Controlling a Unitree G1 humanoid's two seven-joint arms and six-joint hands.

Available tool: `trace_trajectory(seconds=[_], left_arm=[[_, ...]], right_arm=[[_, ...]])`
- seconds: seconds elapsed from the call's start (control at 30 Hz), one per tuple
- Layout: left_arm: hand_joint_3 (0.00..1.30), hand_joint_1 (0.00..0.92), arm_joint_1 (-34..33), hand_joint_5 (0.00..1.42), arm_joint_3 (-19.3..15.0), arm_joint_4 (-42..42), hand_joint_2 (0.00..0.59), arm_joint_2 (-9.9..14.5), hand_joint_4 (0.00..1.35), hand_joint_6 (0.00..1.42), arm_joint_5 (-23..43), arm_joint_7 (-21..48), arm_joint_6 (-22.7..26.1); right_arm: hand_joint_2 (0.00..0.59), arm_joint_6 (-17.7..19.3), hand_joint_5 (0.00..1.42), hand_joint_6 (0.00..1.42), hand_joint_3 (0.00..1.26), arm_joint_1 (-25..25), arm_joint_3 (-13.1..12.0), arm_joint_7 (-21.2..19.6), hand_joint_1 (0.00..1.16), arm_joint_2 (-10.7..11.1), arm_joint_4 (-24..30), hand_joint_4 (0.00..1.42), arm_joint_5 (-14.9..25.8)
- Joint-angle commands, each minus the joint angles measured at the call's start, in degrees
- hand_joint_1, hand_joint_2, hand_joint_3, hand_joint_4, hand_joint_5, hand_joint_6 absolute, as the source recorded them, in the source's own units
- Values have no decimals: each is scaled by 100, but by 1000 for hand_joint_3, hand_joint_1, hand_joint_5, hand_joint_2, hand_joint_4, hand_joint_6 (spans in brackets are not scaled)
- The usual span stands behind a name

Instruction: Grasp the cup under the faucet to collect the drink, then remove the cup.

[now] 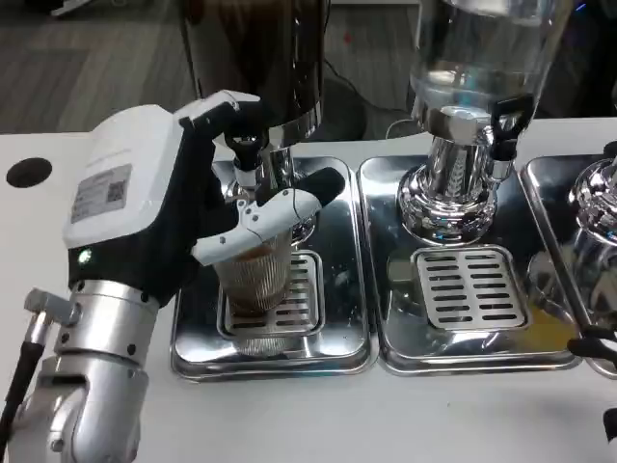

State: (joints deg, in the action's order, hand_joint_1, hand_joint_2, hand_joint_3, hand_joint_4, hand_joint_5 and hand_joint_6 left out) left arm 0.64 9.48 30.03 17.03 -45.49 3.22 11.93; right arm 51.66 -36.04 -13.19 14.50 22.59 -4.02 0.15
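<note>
Clear ribbed cup (255, 280) parked under the left faucet (246, 159), filling stage.
Left robot hand (207, 217) is on the faucet handle above it; next probably lift out level, no sloshing.

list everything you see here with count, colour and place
cup: 1, clear ribbed, brownish drink inside, on left tray's grate under the faucet
faucet: 1, chrome, above the cup
drink dispensers: 3, chrome bases, one behind each tray
drip trays: 3, shiny steel with slotted grates, side by side, right one cut off
table: 1, white
left hand: 1, white and black, on the faucet handle above the cup
right hand: black fingertips at right edge
</note>
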Motion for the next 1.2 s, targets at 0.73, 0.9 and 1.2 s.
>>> trace_trajectory(seconds=[0.73, 0.9, 1.2], left_arm=[[432, 0, 180, 961, 58, -75, 19, 21, 417, 1146, 33, 165, -60], [432, 0, 188, 961, 68, -67, 19, 13, 417, 1146, 27, 166, -58], [432, 0, 206, 961, 77, -66, 18, 7, 417, 1160, 28, 160, -73]], right_arm=[[480, -19, 143, 102, 283, 161, -243, 93, 483, 394, 414, 132, -221], [480, 3, 143, 102, 284, 151, -247, 93, 481, 385, 403, 132, -272], [480, -10, 143, 102, 284, 144, -243, 100, 481, 392, 425, 133, -281]])
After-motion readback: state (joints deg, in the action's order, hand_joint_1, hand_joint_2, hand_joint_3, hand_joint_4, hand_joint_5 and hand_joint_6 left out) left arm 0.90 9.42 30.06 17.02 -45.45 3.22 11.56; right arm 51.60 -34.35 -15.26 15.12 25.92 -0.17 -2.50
